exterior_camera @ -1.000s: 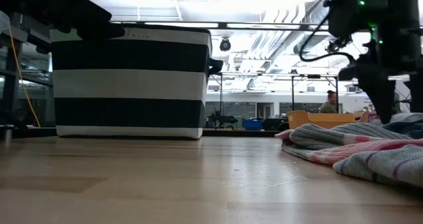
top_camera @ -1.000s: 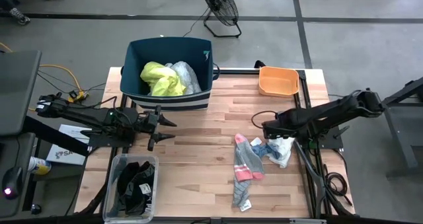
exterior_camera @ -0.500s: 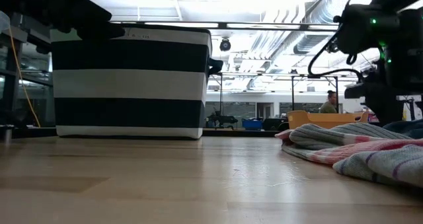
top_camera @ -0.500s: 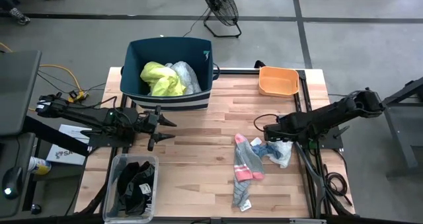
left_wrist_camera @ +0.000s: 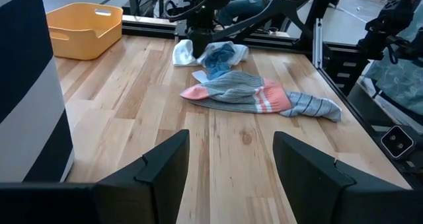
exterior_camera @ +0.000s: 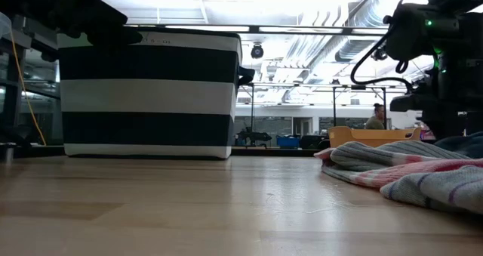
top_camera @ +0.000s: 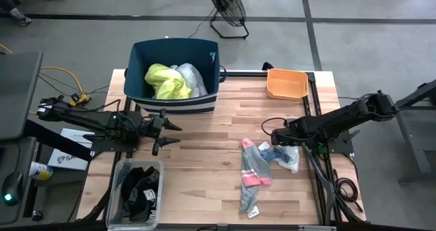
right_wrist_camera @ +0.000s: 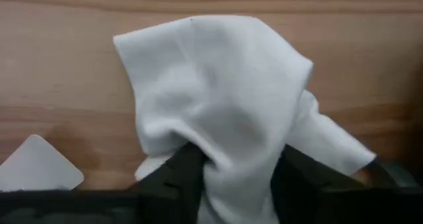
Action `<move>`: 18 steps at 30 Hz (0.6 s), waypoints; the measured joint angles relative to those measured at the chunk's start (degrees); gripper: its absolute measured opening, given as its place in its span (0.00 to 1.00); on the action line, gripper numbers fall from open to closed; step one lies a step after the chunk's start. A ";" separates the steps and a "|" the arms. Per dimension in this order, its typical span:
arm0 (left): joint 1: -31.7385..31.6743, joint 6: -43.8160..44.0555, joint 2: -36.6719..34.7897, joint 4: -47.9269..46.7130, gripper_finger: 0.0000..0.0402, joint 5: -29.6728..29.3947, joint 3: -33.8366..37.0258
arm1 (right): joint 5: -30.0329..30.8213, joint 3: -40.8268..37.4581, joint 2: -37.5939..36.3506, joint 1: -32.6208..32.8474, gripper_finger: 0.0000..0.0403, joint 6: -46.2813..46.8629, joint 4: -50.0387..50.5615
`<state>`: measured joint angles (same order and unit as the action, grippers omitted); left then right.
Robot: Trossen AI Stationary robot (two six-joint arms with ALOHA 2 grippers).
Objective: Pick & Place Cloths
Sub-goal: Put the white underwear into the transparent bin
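The blue bin (top_camera: 174, 71) at the table's far edge holds a yellow garment (top_camera: 165, 81) and a white garment (top_camera: 191, 79); a clear tub (top_camera: 136, 192) at the near left corner holds a patterned piece (top_camera: 141, 190), and the orange tray (top_camera: 287, 83) at the far right is bare. The right gripper (top_camera: 281, 140) is low over the table, closing on the rag (right_wrist_camera: 218, 112), which lies just beside the socks (top_camera: 253, 170). The left gripper (top_camera: 170, 132) waits half open, holding nothing, in front of the bin.

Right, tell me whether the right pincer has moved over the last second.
Yes. The right pincer has come down onto the small white-blue rag, sinking in the low view against the orange tray; the rag sits between its fingers.
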<state>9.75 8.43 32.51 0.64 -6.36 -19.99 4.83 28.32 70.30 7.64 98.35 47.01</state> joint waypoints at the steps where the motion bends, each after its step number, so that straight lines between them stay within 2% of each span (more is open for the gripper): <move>1: 0.00 0.02 -0.01 -0.01 0.53 -0.02 0.00 | 0.36 0.00 0.00 0.00 0.31 -0.61 -0.21; 4: 0.01 0.11 -0.01 -0.31 0.53 -0.13 0.00 | 1.67 0.00 0.00 0.04 0.18 -3.03 -1.60; 7: 0.01 0.84 0.01 -0.92 0.53 -0.16 0.00 | 6.70 -0.11 0.09 0.04 0.08 -5.71 -5.01; 12: -0.01 0.87 0.01 -0.90 0.53 -0.18 0.00 | 14.09 -0.35 0.00 0.02 0.08 -9.20 -10.34; 18: 0.01 0.89 0.00 -0.87 0.53 -0.20 0.00 | 20.03 -0.31 -2.25 0.03 0.08 -13.33 -16.70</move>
<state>9.76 9.32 32.51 -0.23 -6.57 -19.99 24.86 28.01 68.06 7.67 85.03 30.30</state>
